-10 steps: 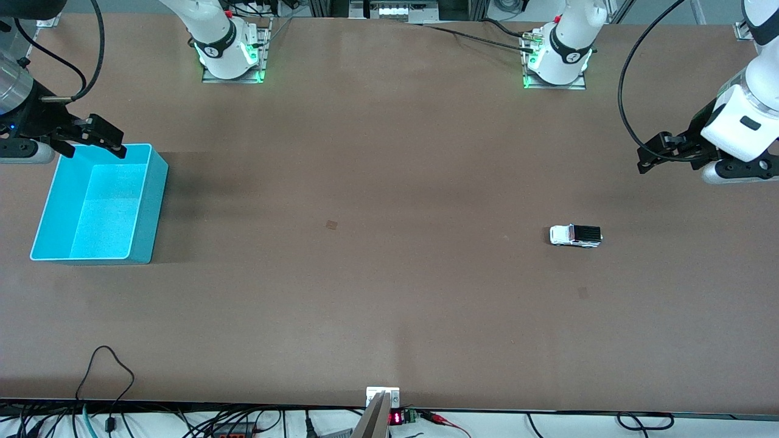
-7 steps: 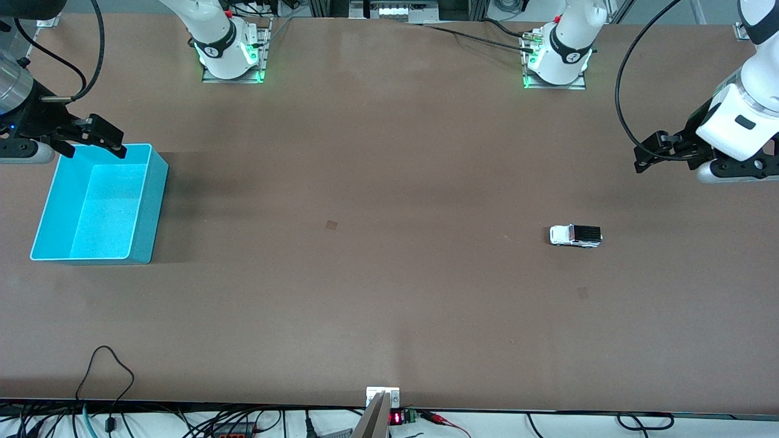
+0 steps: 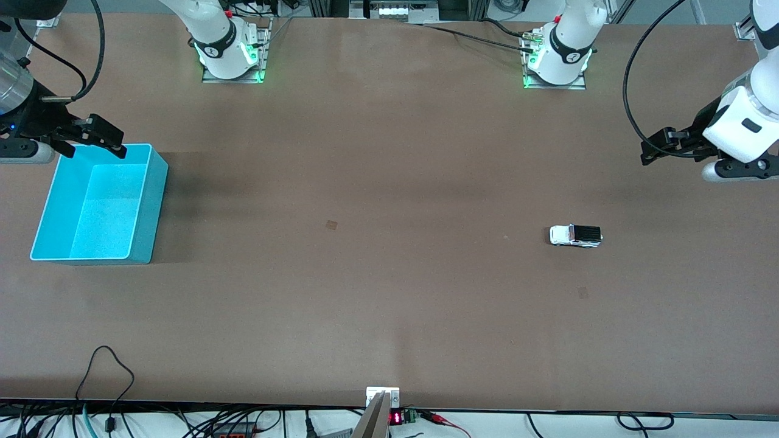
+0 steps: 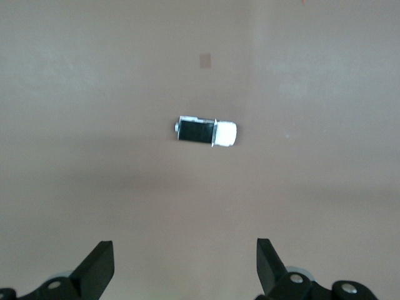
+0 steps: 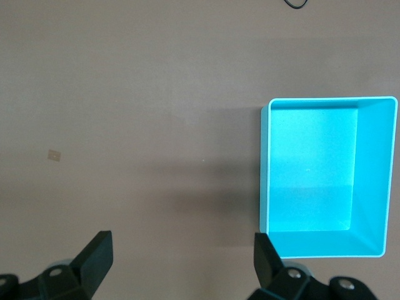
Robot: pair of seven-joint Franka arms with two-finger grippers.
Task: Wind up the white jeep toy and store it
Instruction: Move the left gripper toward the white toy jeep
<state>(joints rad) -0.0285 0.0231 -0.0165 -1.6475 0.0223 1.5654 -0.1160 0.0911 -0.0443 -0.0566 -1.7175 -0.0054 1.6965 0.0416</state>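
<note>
White jeep toy (image 3: 575, 235) sits on its wheels on the bare surface (image 3: 389, 292), twd the left arm's end, well apart from the turquoise bin (image 3: 159, 182) at the right arm's end. My left fingers (image 3: 660, 148) hang up over the surface nr the left-arm edge, spread wide, holding nothing. My right fingers (image 3: 97, 139) hover over the bin's rim, also wide & empty.

white jeep toy (image 3: 575, 235) | tiny white car, black ribbed rear roof | upright on its wheels | on table (image 3: 389, 292), toward left arm's end
</note>
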